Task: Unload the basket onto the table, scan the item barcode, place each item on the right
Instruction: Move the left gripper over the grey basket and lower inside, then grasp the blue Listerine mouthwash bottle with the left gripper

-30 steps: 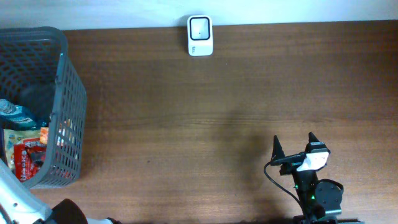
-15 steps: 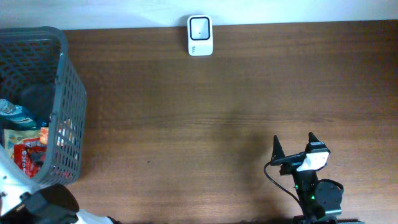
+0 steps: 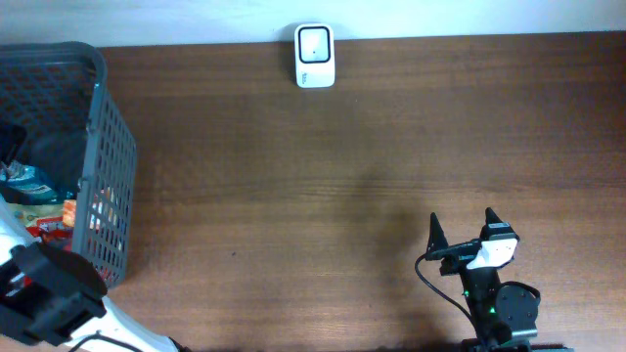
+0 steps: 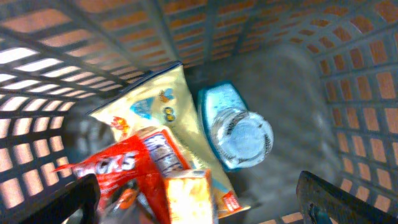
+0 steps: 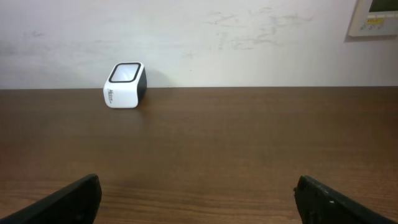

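The goods to be scanned all lie in the grey basket (image 3: 98, 108) at the left edge of the overhead view. There's a yellow bag (image 4: 158, 118) with a blue tub (image 4: 239, 134) with a clear lid just beside it. A red packet (image 4: 118, 174) and an orange box (image 4: 189, 199) overlap the bag's lower end. The left gripper (image 4: 196, 186) hangs over them with the basket walls all round, its claw spread wide and pinching nothing. The white scanner (image 3: 314, 56) stands at the top centre of the wooden table (image 3: 293, 196), well apart from the basket. The right gripper (image 3: 462, 223) sits at the lower right, likewise spread wide and empty, facing the scanner.
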{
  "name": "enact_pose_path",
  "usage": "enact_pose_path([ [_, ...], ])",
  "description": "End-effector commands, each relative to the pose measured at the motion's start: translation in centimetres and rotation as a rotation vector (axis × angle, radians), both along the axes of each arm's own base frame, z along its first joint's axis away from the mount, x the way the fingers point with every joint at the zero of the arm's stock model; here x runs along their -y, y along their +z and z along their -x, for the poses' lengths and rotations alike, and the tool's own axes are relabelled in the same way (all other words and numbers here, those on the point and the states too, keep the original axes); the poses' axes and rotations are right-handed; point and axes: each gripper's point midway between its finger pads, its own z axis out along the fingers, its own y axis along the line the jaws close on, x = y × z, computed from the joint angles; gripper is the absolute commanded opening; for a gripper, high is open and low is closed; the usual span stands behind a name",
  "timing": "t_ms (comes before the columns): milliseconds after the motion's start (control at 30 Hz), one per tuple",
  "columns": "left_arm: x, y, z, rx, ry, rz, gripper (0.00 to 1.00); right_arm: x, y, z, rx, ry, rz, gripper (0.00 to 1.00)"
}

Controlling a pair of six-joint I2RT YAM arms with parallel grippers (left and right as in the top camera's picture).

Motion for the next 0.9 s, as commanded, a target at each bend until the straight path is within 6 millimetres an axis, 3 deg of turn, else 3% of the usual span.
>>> enact_pose_path([
  [0, -0.4, -1.1, -1.2, 0.033, 0.005, 0.03, 0.99, 0.0, -0.3, 0.0, -0.006, -0.002, -0.002, 0.98],
  [133, -1.2, -2.2, -2.3, 0.045, 0.005, 0.022, 1.0, 0.0, -0.3, 0.0, -0.006, -0.002, -0.002, 0.98],
  [233, -1.3, -3.1, -2.6, 0.035, 0.004, 0.033, 0.93, 0.0, -0.3, 0.0, -0.006, -0.002, -0.002, 0.98],
  [367, -1.2, -5.7, -2.6, -0.024, 0.004, 0.076, 0.9, 0.0, -0.3, 0.0, -0.006, -0.002, -0.002, 0.98],
  [433, -1.3, -7.1, -2.6, -0.05, 0.005, 0.095, 0.73, 0.0, -0.4, 0.0, -0.006, -0.002, -0.002, 0.98],
  [500, -1.4, -7.9, -2.8, -0.057, 0.005, 0.101, 0.73, 0.0, -0.3, 0.0, -0.006, -0.002, -0.002, 0.98],
  [633, -1.5, -8.1, -3.0, -0.057, 0.005, 0.1, 0.79, 0.0, -0.3, 0.0, -0.006, -0.002, -0.002, 0.98],
  [867, -1.5, -8.2, -2.9, -0.062, -0.002, 0.1, 0.74, 0.0, -0.3, 0.0, -0.006, -0.002, -0.002, 0.98],
])
